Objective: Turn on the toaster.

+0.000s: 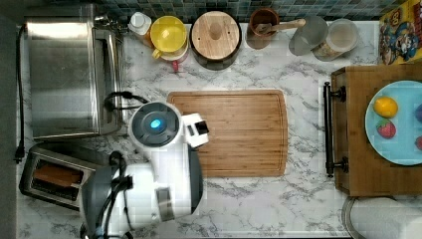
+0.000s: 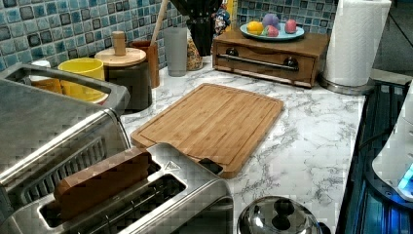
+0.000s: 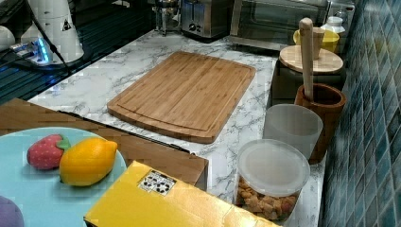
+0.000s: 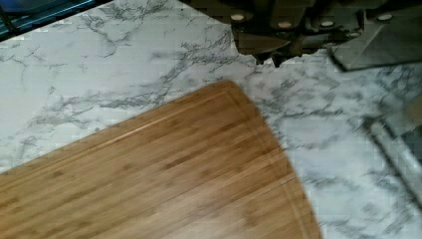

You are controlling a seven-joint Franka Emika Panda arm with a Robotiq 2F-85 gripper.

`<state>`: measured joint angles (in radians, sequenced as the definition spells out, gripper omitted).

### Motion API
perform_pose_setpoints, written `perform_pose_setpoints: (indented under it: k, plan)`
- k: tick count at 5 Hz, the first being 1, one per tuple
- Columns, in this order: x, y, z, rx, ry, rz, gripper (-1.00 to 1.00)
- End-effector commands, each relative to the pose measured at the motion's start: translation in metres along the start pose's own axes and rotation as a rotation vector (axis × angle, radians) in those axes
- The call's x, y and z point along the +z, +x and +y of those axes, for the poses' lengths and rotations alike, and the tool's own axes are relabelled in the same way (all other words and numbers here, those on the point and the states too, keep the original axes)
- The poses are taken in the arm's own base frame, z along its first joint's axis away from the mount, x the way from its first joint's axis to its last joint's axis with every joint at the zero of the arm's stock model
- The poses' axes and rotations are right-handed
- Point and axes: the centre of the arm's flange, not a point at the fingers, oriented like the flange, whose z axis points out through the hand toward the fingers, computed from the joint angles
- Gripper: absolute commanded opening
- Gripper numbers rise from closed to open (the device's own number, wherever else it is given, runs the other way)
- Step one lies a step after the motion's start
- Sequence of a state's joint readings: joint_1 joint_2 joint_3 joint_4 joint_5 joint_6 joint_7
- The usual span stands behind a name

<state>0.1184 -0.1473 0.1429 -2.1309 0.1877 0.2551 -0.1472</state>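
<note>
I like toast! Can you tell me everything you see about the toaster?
The toaster is a small, shiny steel box with two long black slots on top. A brown bread slice stands in one slot, poking up above it; the other slot looks empty. A black tab sits at the end facing the cutting board. It stands upright on the marble counter, in the top view's bottom-left corner, just below the big toaster oven. Nothing is pressing it.
</note>
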Motion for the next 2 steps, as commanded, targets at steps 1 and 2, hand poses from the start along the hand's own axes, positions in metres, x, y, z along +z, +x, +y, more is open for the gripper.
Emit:
perform_pose_setpoints:
  k: [1,2]
  plan:
    - [0.04,-0.091,-0.053,-0.158,-0.041,-0.001,-1.0]
    - [0.05,-0.106,-0.053,-0.188,-0.025,-0.003,-1.0]
